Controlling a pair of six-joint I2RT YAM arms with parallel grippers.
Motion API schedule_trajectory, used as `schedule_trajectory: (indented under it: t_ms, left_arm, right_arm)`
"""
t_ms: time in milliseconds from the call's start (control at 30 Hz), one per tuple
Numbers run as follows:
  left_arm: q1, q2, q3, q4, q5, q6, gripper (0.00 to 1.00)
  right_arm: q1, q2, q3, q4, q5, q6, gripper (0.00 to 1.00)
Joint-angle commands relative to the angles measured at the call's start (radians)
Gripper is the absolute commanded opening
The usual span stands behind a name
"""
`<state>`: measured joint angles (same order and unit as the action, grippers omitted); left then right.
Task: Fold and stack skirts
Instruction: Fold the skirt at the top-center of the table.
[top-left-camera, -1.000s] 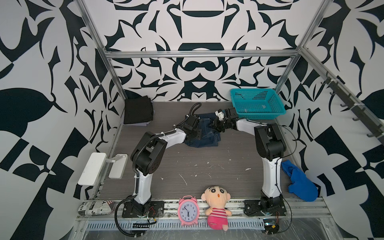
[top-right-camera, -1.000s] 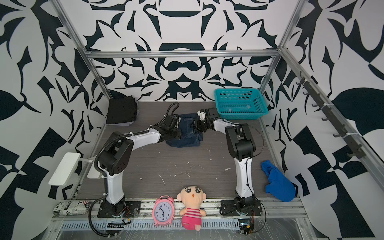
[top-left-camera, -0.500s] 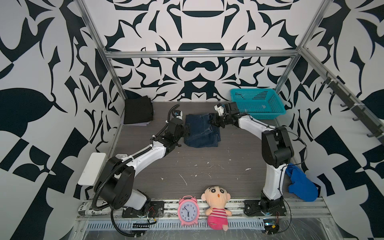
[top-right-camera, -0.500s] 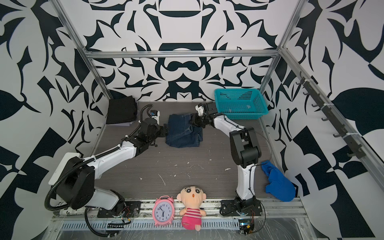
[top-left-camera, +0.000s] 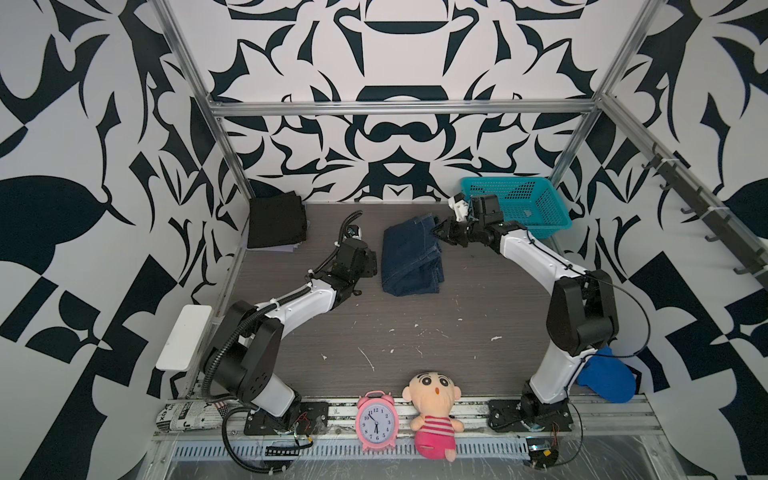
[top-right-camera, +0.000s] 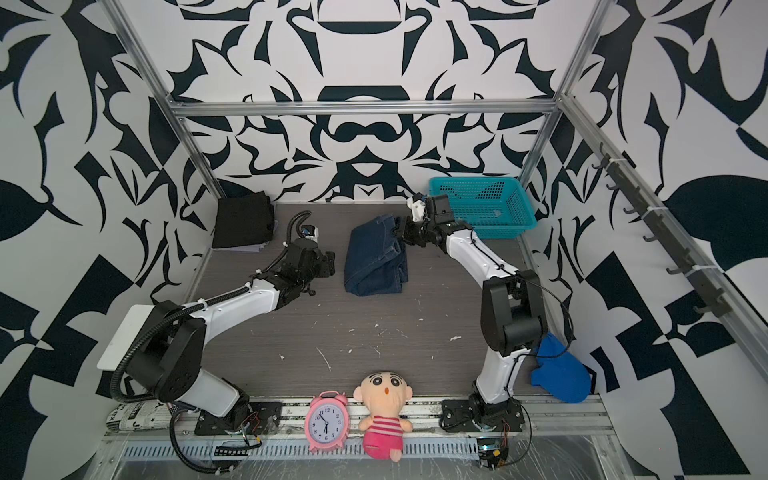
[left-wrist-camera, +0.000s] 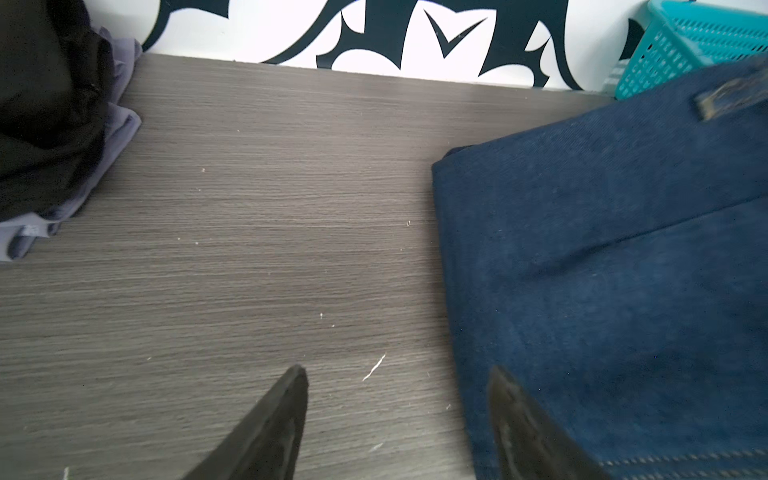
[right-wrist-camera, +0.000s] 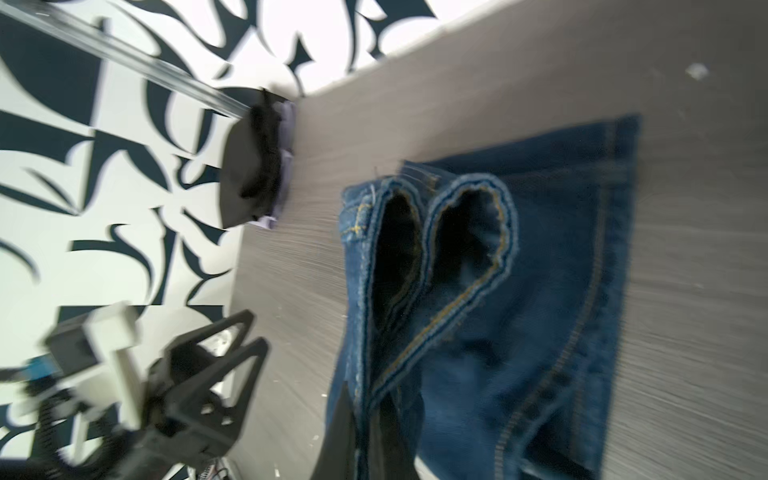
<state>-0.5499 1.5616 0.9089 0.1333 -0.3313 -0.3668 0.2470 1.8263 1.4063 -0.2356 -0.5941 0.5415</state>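
A folded dark blue denim skirt (top-left-camera: 411, 257) (top-right-camera: 376, 257) lies at the middle back of the table. My right gripper (top-left-camera: 436, 229) (top-right-camera: 401, 230) is shut on the stitched edge at its far right corner; the right wrist view shows the fingers pinching the denim skirt (right-wrist-camera: 519, 291) at the gripper (right-wrist-camera: 365, 411). My left gripper (top-left-camera: 374, 266) (left-wrist-camera: 397, 370) stands open just left of the denim skirt (left-wrist-camera: 602, 270), holding nothing. A folded black skirt (top-left-camera: 276, 220) (left-wrist-camera: 41, 104) rests on a lavender skirt (top-left-camera: 286, 248) (left-wrist-camera: 120, 129) in the back left corner.
A teal mesh basket (top-left-camera: 515, 203) stands at the back right, close behind my right wrist. A royal-blue cloth (top-left-camera: 606, 378) lies by the right arm's base. A pink clock (top-left-camera: 376, 419) and a doll (top-left-camera: 434, 415) sit on the front rail. A white board (top-left-camera: 185, 336) juts out at left.
My left gripper let go of the denim skirt, opened and drew back to the left. The right gripper closed on the skirt's far right corner, and its waist edge now stands in raised folds.
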Motion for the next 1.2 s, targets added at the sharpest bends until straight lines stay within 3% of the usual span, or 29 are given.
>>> schedule_trajectory:
  t_ms: [0, 333, 733, 967, 1167]
  left_arm:
    - [-0.001, 0.012, 0.051, -0.007, 0.014, -0.001, 0.71]
    - [-0.001, -0.058, 0.027, 0.011, -0.020, 0.018, 0.71]
    - [-0.001, -0.053, 0.057, 0.003, -0.018, 0.024, 0.71]
    - [-0.001, 0.018, 0.125, -0.026, 0.035, 0.039, 0.71]
    - [-0.004, 0.152, 0.281, -0.107, 0.096, 0.065, 0.66]
  right_arm:
    - [0.006, 0.039, -0.011, 0.013, -0.003, -0.030, 0.00]
    - [0.087, 0.098, 0.186, -0.039, 0.001, -0.034, 0.00]
    - [0.080, 0.076, 0.226, -0.003, -0.036, -0.023, 0.00]
    - [0.065, 0.104, 0.121, -0.019, 0.022, -0.060, 0.00]
    - [0.039, 0.150, 0.031, -0.035, 0.097, -0.118, 0.00]
